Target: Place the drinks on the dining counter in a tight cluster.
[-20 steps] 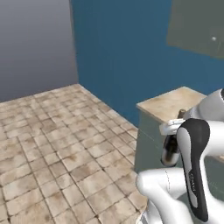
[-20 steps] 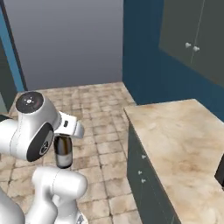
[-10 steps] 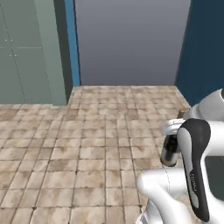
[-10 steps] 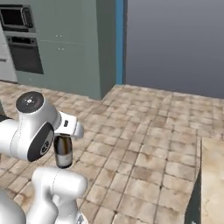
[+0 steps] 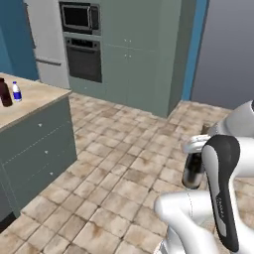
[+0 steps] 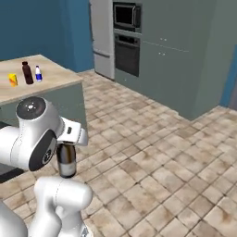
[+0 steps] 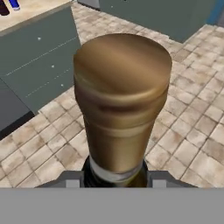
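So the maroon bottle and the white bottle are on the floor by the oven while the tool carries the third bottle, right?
Not quite. The maroon bottle and the white bottle stand on the dining counter, not on the floor, as the right base view shows. The tool does carry the third bottle.

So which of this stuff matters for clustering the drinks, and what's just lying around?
Job:
- dark bottle, held in gripper
- maroon bottle
- white bottle
- dining counter

Lying about:
- small yellow item on the counter
- oven
- microwave
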